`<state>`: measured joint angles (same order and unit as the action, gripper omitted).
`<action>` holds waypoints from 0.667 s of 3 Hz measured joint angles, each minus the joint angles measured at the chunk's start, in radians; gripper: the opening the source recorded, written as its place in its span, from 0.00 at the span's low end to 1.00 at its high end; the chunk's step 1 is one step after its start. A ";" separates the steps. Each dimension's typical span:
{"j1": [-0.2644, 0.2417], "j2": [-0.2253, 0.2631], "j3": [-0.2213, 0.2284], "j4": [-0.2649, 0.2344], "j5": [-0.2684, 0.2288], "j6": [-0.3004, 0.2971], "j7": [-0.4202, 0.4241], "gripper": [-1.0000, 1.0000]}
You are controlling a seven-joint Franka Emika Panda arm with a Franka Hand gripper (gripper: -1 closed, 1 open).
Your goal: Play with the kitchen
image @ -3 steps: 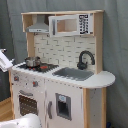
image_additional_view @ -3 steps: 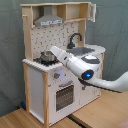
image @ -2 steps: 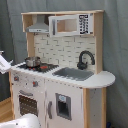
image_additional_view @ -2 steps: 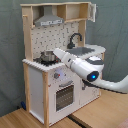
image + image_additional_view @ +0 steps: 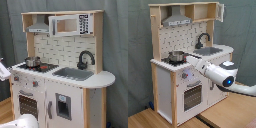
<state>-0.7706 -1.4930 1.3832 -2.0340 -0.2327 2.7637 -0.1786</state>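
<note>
Generally, treat the kitchen (image 5: 65, 70) as a rigid, bulky unit of white panels and light wood. It stands on the wood floor (image 5: 158, 119) before a grey curtain (image 5: 115, 50). You should judge it too heavy to shift and work only its movable parts.

Likely hold points:
- The oven door (image 5: 192, 95) handle, a slim horizontal bar.
- The knobs on the front panel under the stove (image 5: 37, 66).
- The black faucet (image 5: 85, 59) beside the grey sink (image 5: 74, 74); stiff, but probably fragile under side load.
- The small metal pot (image 5: 176, 56) on the stove: light, smooth, probably slippery.

The painted panels offer no grip; do not pinch them.

Note the following limits of view. In the second exterior view the arm (image 5: 220, 75) reaches toward the stove corner, and its far end merges with the white countertop. You cannot tell whether the fingers are apart or together, nor whether they touch the pot. In the first exterior view only a white fragment shows at the first exterior view's left edge. The arm also covers part of the lower cupboard front. The upper cabinet (image 5: 208, 11) interior is clearly visible, though.
</note>
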 joint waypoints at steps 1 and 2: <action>0.009 0.000 0.037 -0.075 0.000 0.050 0.056 1.00; 0.008 0.000 0.067 -0.117 0.000 0.129 0.099 1.00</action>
<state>-0.7624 -1.4928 1.4500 -2.1514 -0.2327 2.8924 -0.0800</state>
